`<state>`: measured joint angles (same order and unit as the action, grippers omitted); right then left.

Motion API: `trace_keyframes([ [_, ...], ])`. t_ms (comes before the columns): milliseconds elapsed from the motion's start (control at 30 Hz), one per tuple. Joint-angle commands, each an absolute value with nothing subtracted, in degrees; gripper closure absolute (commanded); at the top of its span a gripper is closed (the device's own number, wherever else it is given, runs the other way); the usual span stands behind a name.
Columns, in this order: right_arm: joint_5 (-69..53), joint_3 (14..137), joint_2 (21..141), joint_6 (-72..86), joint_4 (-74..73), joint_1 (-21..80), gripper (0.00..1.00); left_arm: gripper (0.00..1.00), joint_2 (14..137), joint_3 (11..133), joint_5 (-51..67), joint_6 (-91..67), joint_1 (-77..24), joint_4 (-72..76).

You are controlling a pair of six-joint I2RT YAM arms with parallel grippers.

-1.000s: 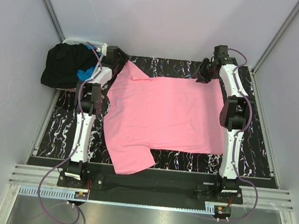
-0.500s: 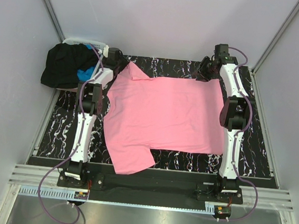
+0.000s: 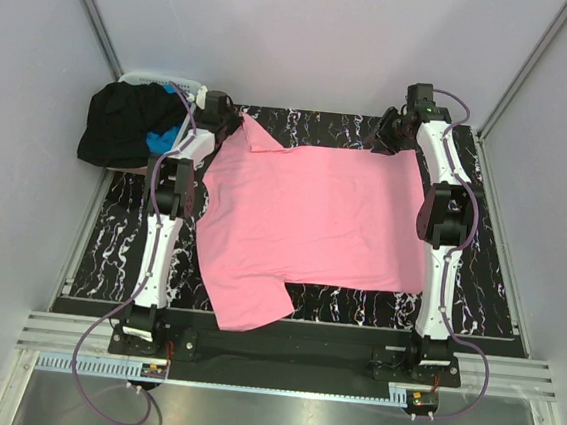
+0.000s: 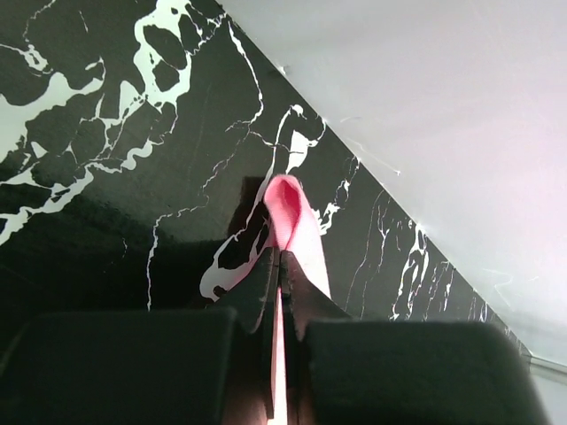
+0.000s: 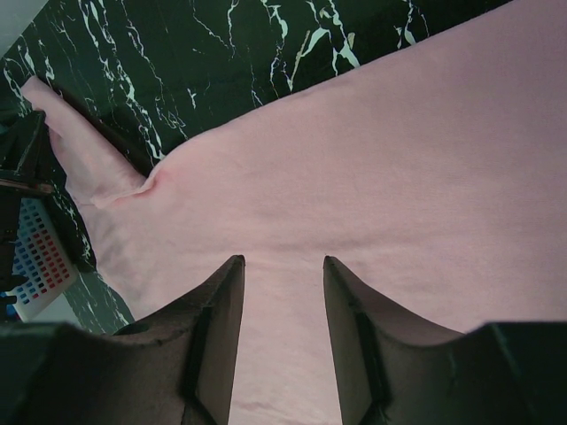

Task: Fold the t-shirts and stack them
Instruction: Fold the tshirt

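Pink t-shirt (image 3: pixel 308 220): spread flat on table (image 3: pixel 109 246). Far-left sleeve fold pinched in left gripper (image 4: pixel 279 266), fingers pressed together, arm stretched forward. Right gripper (image 5: pixel 282 266): jaws spread over far-right corner, arm extended.

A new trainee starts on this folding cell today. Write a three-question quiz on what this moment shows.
1. True or false: the bright pink cloth t-shirt is folded into a small square.
2. What does the left gripper hold? A) a blue towel B) an edge of the pink t-shirt C) nothing
3. In one word, how do the jaws of the right gripper stand?

Key:
1. False. It lies spread out on the black marbled table.
2. B. The jaws are shut on a pinch of pink cloth.
3. Open, over the pink t-shirt.
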<state>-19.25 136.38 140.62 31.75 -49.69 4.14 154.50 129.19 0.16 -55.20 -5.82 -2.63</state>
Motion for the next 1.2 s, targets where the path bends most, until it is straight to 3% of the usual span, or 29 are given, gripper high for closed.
trace_keyframes([
  [0, -20.7, 137.2, 138.3, 31.6, -49.7, 4.2, 0.52, 0.98, 152.0, 130.4, -0.4, -53.0, -6.2, -0.9],
  [567, -21.2, 135.8, 138.7, 30.7, -49.7, 4.5, 0.53, 1.00, 144.9, 127.3, -4.0, -44.1, -7.7, -0.3],
  [833, -15.9, 135.9, 137.8, 31.6, -50.3, 4.4, 0.50, 1.00, 143.0, 126.3, -5.1, -43.6, -7.8, -1.9],
  [1167, -7.9, 148.3, 148.1, 34.5, -54.7, 2.3, 0.45, 1.00, 134.0, 118.5, -5.8, -40.5, -7.9, -7.5],
])
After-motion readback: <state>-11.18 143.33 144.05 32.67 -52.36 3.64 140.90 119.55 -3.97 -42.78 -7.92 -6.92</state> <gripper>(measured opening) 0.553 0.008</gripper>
